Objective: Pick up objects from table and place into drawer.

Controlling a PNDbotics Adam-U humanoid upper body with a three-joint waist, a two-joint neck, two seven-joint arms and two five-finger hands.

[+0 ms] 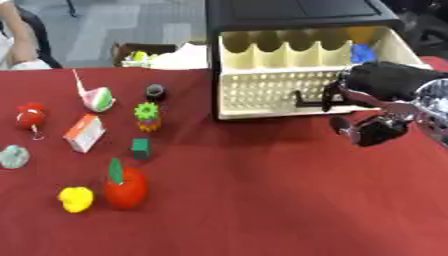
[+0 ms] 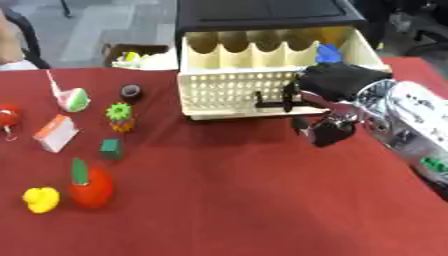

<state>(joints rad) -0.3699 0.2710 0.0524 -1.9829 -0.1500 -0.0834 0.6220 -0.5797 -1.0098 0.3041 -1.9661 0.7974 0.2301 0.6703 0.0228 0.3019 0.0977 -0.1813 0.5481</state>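
Observation:
A black cabinet [image 1: 297, 12] stands at the table's far side with its cream perforated drawer [image 1: 271, 90] pulled out. A blue thing [image 1: 363, 51] lies in the drawer's right part. My right hand [image 1: 376, 85] comes in from the right, its fingers [image 1: 335, 94] curled at the right end of the black drawer handle [image 1: 306, 100], thumb below. On the left of the red table lie a red tomato-like toy [image 1: 125, 187], a yellow toy [image 1: 76, 199], a green block [image 1: 140, 148], a white and red carton [image 1: 85, 132] and a green-topped pineapple toy [image 1: 147, 116]. My left hand is out of view.
Further left and back lie a black round thing [image 1: 155, 91], a white, green and pink cone [image 1: 98, 98], a red toy [image 1: 30, 116] and a pale grey thing [image 1: 13, 156]. A cardboard box [image 1: 144, 54] stands behind the table. A person's sleeve shows at the far left.

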